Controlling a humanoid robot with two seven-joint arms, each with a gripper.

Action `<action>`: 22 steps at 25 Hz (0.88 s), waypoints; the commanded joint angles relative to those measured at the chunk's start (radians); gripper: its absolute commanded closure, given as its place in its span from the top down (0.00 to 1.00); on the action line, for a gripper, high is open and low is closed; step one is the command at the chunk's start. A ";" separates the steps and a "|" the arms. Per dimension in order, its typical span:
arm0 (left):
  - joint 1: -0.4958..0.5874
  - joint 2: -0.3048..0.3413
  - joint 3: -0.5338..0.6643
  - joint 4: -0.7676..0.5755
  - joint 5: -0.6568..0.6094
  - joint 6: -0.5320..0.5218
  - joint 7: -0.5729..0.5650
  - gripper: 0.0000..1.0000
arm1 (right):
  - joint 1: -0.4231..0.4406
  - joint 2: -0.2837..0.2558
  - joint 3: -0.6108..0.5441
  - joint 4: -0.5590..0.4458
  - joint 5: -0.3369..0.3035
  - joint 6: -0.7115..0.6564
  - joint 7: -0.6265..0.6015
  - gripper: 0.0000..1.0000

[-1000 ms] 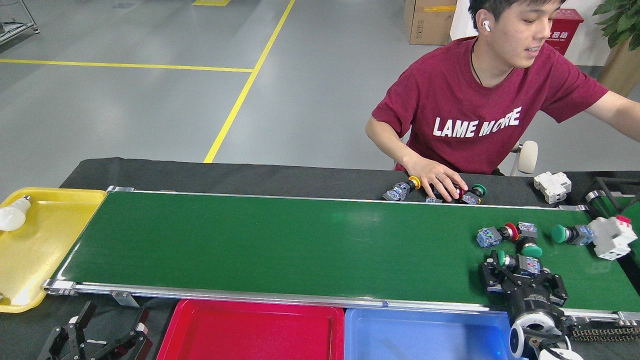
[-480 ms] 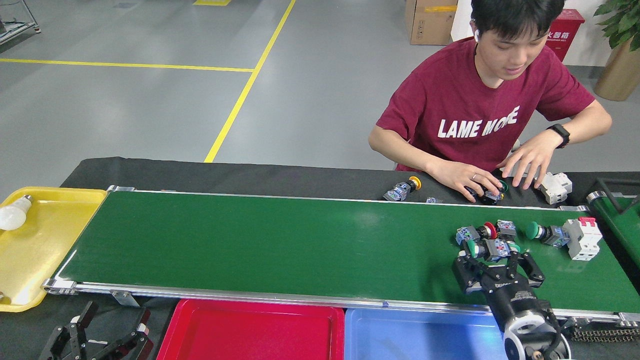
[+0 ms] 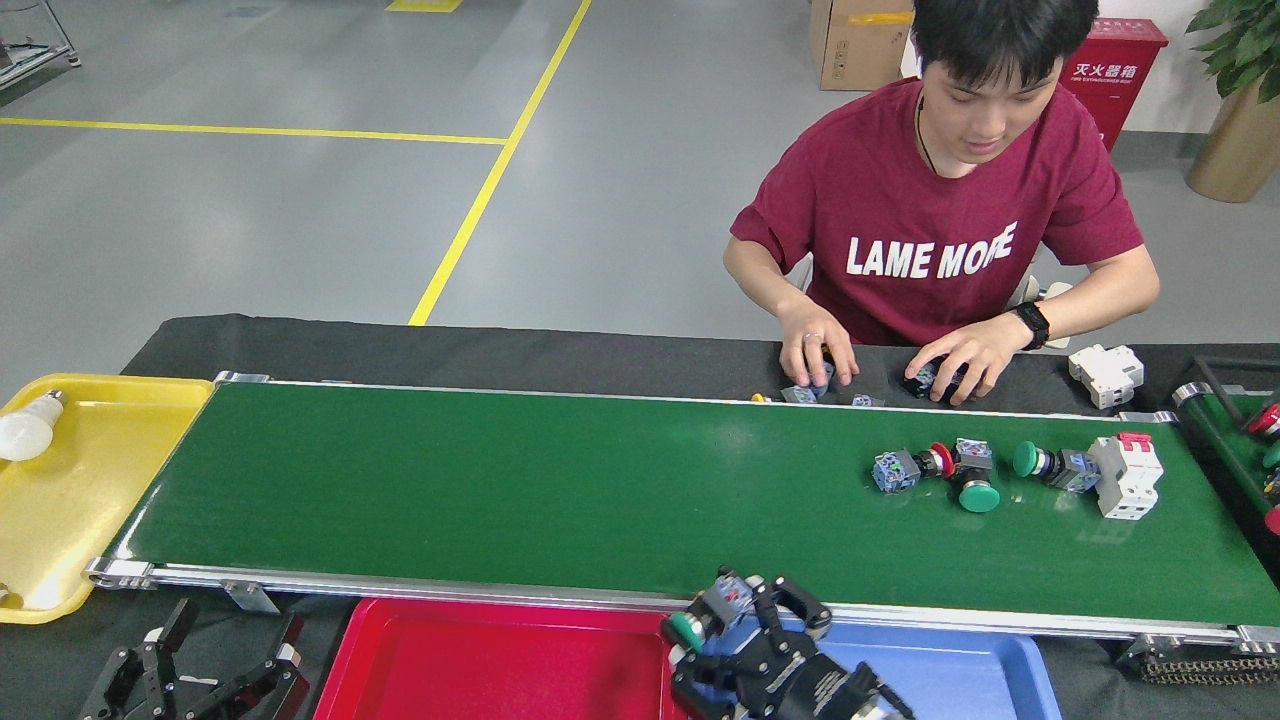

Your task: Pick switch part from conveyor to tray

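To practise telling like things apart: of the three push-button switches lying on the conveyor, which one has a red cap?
The leftmost switch on the conveyor; the switch beside it and the one by the white breaker have green caps.

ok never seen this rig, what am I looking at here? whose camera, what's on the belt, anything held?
The view is from the robot's own head, looking down. Its right gripper at the bottom is shut on a green-capped push-button switch, over the seam between the red tray and blue tray. The left gripper rests open at bottom left. The conveyor carries more push-button switches and a white circuit breaker. A person across the belt handles parts. A yellow tray holds a light bulb.
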 commanded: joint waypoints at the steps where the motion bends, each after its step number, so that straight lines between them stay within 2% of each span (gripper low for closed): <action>1: -0.002 0.008 0.001 -0.013 0.001 -0.001 0.006 1.00 | -0.002 0.037 0.006 0.006 0.013 0.008 0.016 0.76; 2: -0.002 0.008 0.001 -0.013 0.001 -0.001 0.006 1.00 | 0.005 0.054 0.004 0.014 0.014 0.025 0.050 0.94; 3: -0.002 0.008 0.001 -0.013 0.001 -0.001 0.006 1.00 | 0.006 0.060 0.001 0.014 0.010 0.046 0.093 0.98; 13: -0.003 0.008 0.001 -0.013 0.001 -0.001 0.006 1.00 | -0.009 0.068 -0.008 -0.047 0.008 0.057 0.117 0.98; 16: -0.003 0.008 0.001 -0.013 0.001 -0.001 0.006 1.00 | -0.025 0.082 -0.080 -0.086 0.008 0.074 0.116 0.97; 19: -0.017 0.006 -0.017 -0.013 0.002 -0.026 0.006 1.00 | -0.040 0.105 -0.126 -0.095 0.010 0.127 0.114 0.96; 22: -0.053 0.006 -0.039 -0.013 0.002 -0.104 0.004 1.00 | -0.041 0.099 -0.131 -0.129 0.019 0.279 0.110 0.96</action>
